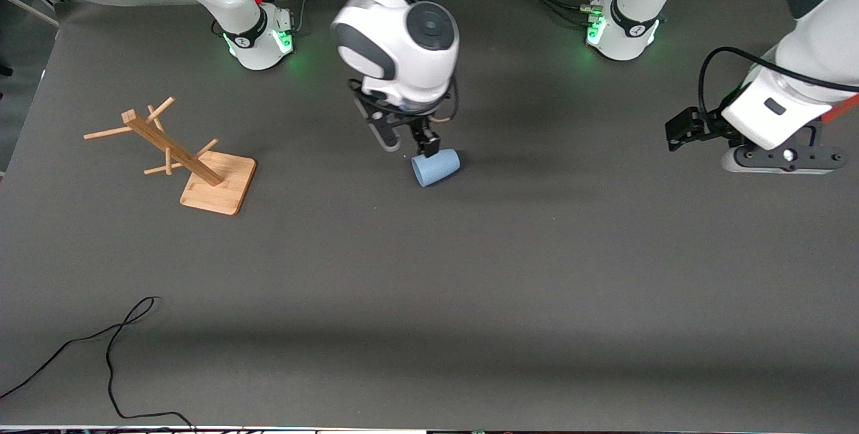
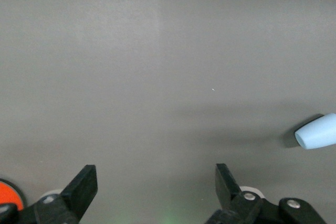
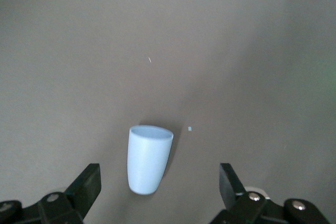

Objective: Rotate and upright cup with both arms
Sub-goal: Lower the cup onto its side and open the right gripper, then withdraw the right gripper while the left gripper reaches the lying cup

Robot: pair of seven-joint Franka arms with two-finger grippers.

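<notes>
The light-blue cup [image 1: 436, 167] lies on its side on the grey table, its wide mouth turned toward the front camera. My right gripper [image 1: 408, 142] hangs open well above the cup. In the right wrist view the cup [image 3: 148, 158] lies between the spread fingers of my right gripper [image 3: 157, 174], and neither finger touches it. My left gripper [image 1: 681, 131] is open and empty, and moves above the table at the left arm's end. In the left wrist view the left gripper [image 2: 155, 174] holds nothing, and the cup [image 2: 317, 131] shows far off at the edge.
A wooden peg rack [image 1: 181, 159] on a square base stands toward the right arm's end of the table. A black cable [image 1: 114, 347] lies near the front edge at that end. An orange-red patch [image 2: 8, 195] shows at the edge of the left wrist view.
</notes>
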